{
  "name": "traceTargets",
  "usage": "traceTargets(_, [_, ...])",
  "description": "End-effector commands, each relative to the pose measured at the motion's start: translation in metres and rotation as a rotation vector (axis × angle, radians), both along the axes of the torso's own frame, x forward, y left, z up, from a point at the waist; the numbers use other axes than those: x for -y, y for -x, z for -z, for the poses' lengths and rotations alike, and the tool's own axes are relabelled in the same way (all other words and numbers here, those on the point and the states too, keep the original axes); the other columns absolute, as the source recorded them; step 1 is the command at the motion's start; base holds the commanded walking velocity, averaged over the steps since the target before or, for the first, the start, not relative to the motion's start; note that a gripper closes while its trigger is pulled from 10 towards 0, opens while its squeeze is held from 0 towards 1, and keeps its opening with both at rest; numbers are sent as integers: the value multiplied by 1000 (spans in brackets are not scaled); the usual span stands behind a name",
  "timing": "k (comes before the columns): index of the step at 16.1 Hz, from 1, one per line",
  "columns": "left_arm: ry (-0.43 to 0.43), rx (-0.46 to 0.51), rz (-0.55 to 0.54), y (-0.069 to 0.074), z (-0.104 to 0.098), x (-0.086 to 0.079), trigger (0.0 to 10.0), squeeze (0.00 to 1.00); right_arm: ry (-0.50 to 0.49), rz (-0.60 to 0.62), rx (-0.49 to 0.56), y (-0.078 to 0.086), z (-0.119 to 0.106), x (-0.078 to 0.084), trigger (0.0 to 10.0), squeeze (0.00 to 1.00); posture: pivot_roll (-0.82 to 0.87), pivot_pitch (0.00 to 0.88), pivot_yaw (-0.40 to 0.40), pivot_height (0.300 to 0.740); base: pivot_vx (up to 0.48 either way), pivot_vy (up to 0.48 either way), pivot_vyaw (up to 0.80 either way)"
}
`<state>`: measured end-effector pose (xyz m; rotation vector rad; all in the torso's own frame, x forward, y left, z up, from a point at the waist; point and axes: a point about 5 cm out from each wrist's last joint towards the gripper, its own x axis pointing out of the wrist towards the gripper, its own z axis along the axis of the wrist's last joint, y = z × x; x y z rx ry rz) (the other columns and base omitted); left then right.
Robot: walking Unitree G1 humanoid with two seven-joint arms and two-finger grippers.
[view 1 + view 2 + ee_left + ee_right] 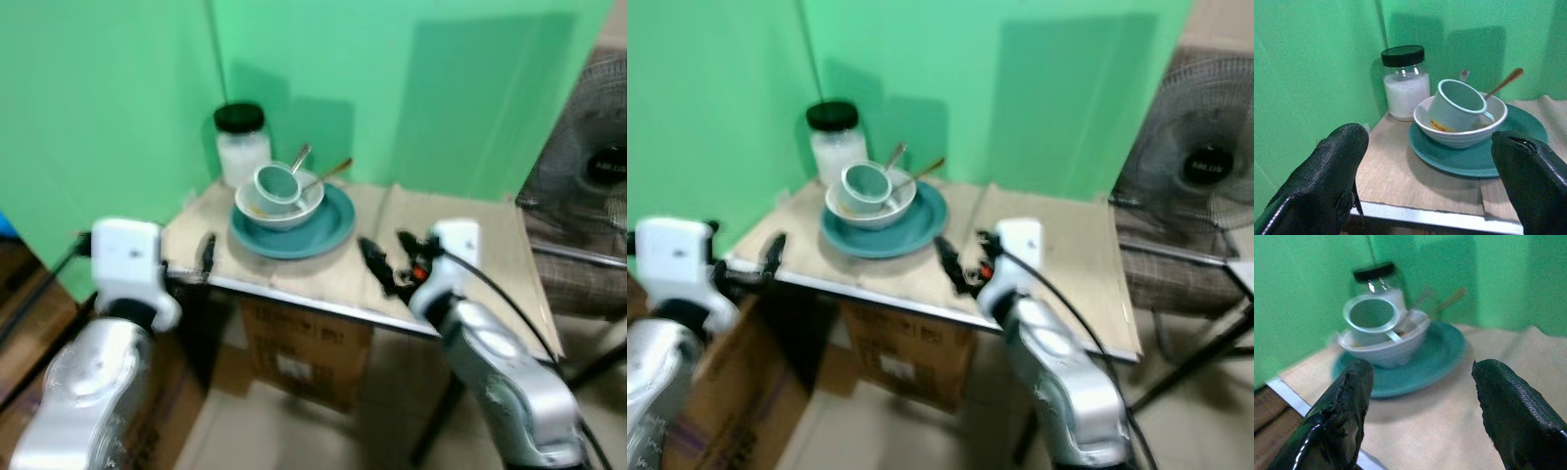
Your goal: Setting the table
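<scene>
Both grippers, left (186,262) and right (390,257), hover spread-fingered at the table's (460,245) near edge; far-left sits a tilted cup (276,183) in a bowl (279,206) on a plate (328,230).

Both silver arms raised, bent fwd, wrists level. Left gripper (196,257) out in front at robot's left, black fingers (1327,181) spread wide apart, nothing btwn them. Right gripper (387,257) fwd at robot's right, slightly further in, fingers (1347,406) also well apart, holding nothing. White wrist housings behind each gripper, cable along right forearm.
</scene>
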<state>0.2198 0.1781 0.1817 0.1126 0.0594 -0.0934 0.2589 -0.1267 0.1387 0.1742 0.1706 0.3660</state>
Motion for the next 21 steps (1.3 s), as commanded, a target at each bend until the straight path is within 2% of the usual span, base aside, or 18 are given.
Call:
traceTargets(1, [-20,2,-14,1,-1,-4,10000,0,-13,-15,24,-2,-5,-4,10000,0,-2,0,18,740,292,0,0])
traceTargets(16, [-24,-13,12,3,0,-3,10000,0,-21,-37,30,-6,-7,-9,10000,0,4,0,15,740,278,0,0])
traceTargets(21, [-22,-18,22,4,1,-2,10000,0,12,-50,38,-6,-7,-11,10000,0,5,0,18,740,269,0,124])
